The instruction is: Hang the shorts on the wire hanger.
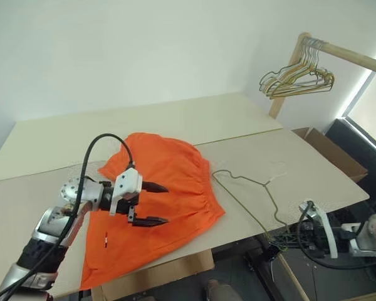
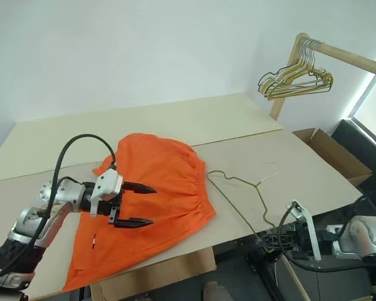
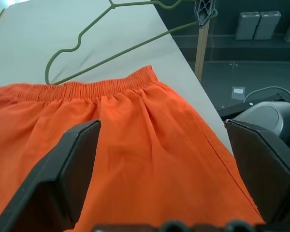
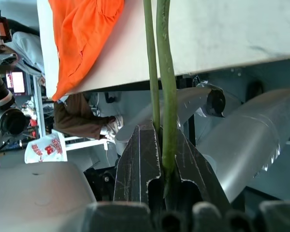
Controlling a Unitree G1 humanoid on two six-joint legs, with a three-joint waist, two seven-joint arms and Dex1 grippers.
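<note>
The orange shorts (image 1: 169,182) lie spread on the beige table (image 1: 301,163), with the gathered waistband toward the right. My left gripper (image 1: 155,204) hovers just over the middle of the shorts, open, nothing between its black fingers (image 3: 67,174). The thin olive wire hanger (image 1: 264,183) lies flat on the table right of the waistband and reaches to the front edge. There my right gripper (image 2: 264,241) is shut on the hanger's wire (image 4: 166,72), level with the table edge.
A wooden rail at the back right carries a bunch of gold and green hangers (image 1: 297,78). A cardboard box (image 1: 329,150) stands past the table's right end. Under the table edge a person's leg and shoe (image 4: 89,123) show.
</note>
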